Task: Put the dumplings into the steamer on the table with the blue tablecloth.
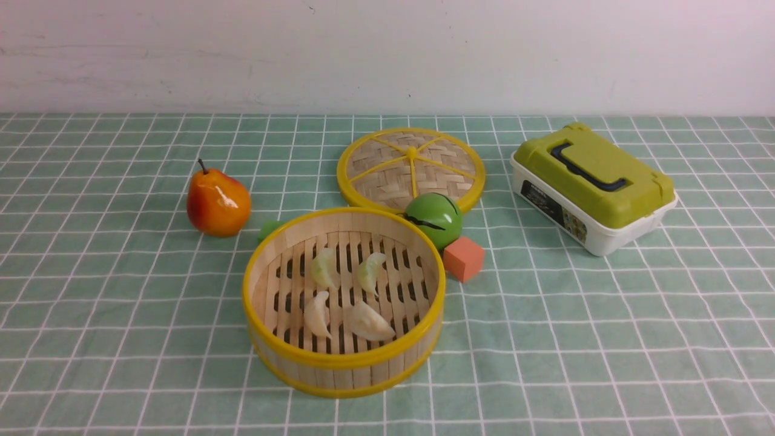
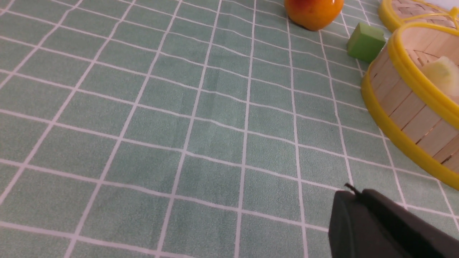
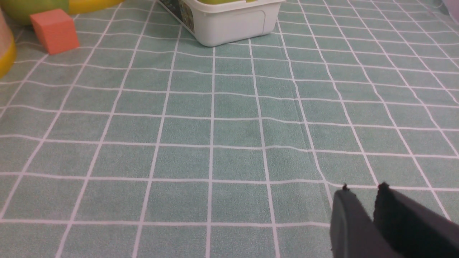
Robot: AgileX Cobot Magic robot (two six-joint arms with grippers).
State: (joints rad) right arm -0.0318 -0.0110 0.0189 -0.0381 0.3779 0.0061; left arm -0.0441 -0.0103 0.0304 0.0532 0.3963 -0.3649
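Note:
The steamer stands at the middle of the table, which the blue tablecloth covers. All the dumplings lie on its slatted floor: two pale yellow-green ones at the back and two cream ones in front. Neither arm shows in the front view. In the left wrist view my left gripper is shut and empty over bare cloth, apart from the steamer, where one dumpling shows. My right gripper is empty over bare cloth, its fingers nearly together with a narrow gap at the tips.
A pear lies left of the steamer, with a green cube behind the steamer's left side. A woven yellow-spoked disc, a green ball and an orange cube sit behind and to its right. A green-lidded white box stands far right.

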